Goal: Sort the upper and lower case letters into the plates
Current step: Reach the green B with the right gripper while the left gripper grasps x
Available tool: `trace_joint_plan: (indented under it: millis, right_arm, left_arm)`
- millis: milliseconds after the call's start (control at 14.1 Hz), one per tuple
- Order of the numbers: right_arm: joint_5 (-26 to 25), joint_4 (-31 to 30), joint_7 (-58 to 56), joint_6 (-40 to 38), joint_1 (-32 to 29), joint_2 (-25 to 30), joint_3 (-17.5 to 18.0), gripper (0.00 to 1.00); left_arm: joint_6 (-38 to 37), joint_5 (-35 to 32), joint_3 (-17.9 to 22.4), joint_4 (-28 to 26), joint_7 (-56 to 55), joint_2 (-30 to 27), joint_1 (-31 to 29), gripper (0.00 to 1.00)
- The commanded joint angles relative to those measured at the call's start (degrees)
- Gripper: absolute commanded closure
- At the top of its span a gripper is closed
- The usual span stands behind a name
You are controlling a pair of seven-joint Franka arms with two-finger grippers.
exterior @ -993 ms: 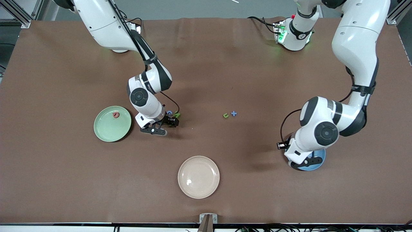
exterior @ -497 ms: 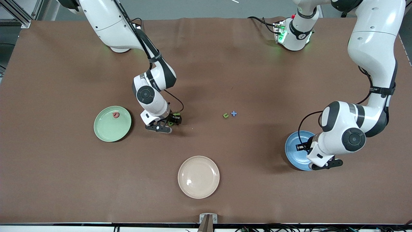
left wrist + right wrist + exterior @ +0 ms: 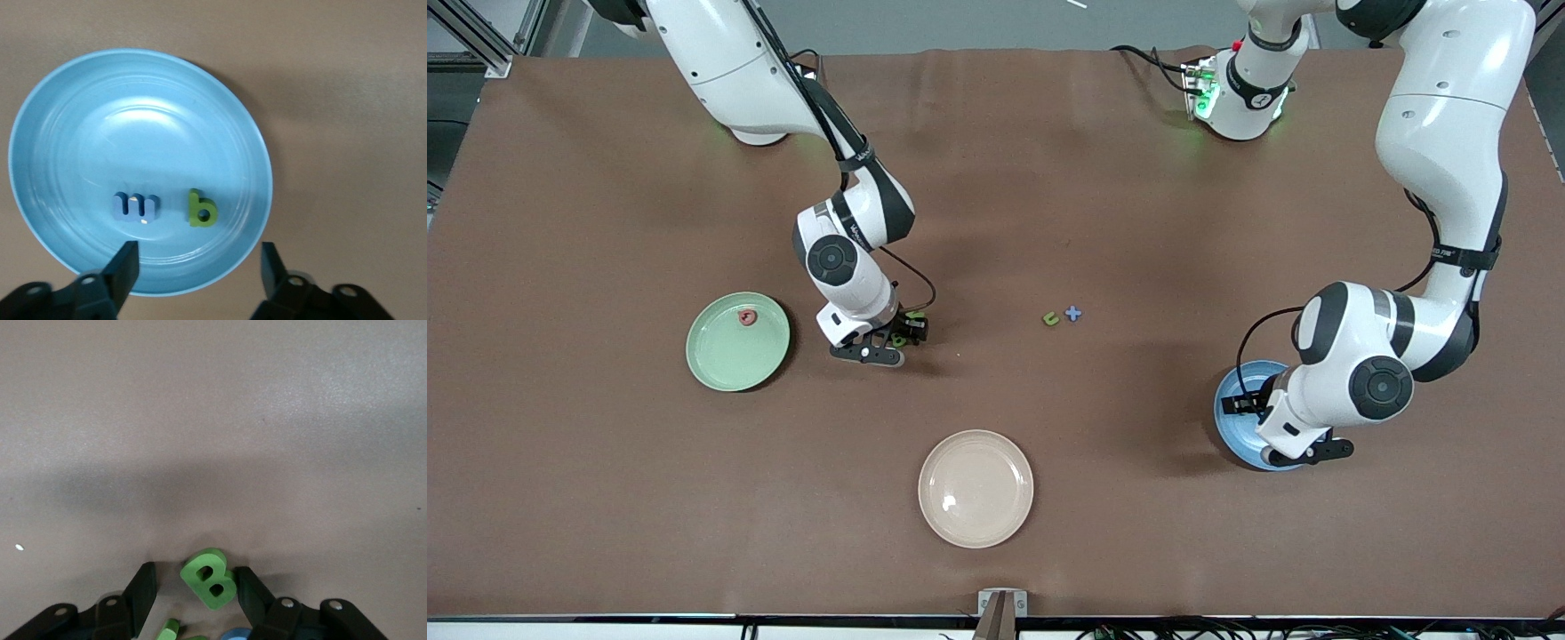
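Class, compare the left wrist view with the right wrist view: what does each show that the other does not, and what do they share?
Only the left wrist view shows the round medium-blue plate holding a small blue letter m and a small green letter b, with the left tool open above it. Only the right wrist view shows a green capital B between the right tool's fingers. Both show the brown table.

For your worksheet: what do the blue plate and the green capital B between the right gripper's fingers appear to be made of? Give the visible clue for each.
Blue plate: probably glazed ceramic or hard plastic; its glossy surface shows soft highlights and faint concentric rings.

Green capital B: likely foam or soft plastic; it is thick and matte, with flat faces, rounded edges and no shine. The right gripper has a finger on either side of it.
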State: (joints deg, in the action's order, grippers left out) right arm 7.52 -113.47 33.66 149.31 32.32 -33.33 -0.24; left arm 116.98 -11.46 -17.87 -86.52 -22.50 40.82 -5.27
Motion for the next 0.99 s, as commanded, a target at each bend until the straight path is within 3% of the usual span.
trace_joint_plan:
  millis: [0,284,497,709,780,851,922]
  right_arm:
    - [-3.1,-0.5,0.3,-0.3,0.2,-0.6,-0.5,0.49]
    - [-5.1,-0.5,0.3,-0.3,-0.1,-0.4,-0.6,0.73]
    - [-5.1,-0.2,0.2,-0.3,-0.9,-0.2,-0.7,0.98]
    - [-5.1,0.0,-2.4,-2.3,-2.6,1.0,-1.3,1.00]
    - [-5.1,0.3,-2.7,-2.9,-3.2,1.4,-1.3,0.97]
    - [-4.7,0.6,-2.3,-3.0,-3.4,1.5,-1.3,0.73]
    - [-4.2,1.0,-2.1,-3.1,-3.5,1.4,-1.3,0.35]
  left_arm:
    - [0.0,-0.9,-1.6,-3.3,-1.0,-3.2,0.0,0.09]
    - [0.2,-0.6,-4.3,-7.7,-3.6,-7.0,-0.1,0.01]
    - [0.4,-0.8,-8.6,-9.9,-11.5,-7.9,0.1,0.00]
    - [5.7,-1.0,-10.5,-13.4,-23.3,-7.7,3.6,0.01]
    - [8.8,-1.0,-10.5,-15.0,-26.6,-7.5,4.9,0.01]
    - [12.5,-0.9,-10.5,-16.8,-30.1,-7.2,6.1,0.02]
    - [15.5,-0.9,-10.5,-18.1,-32.8,-6.8,7.0,0.03]
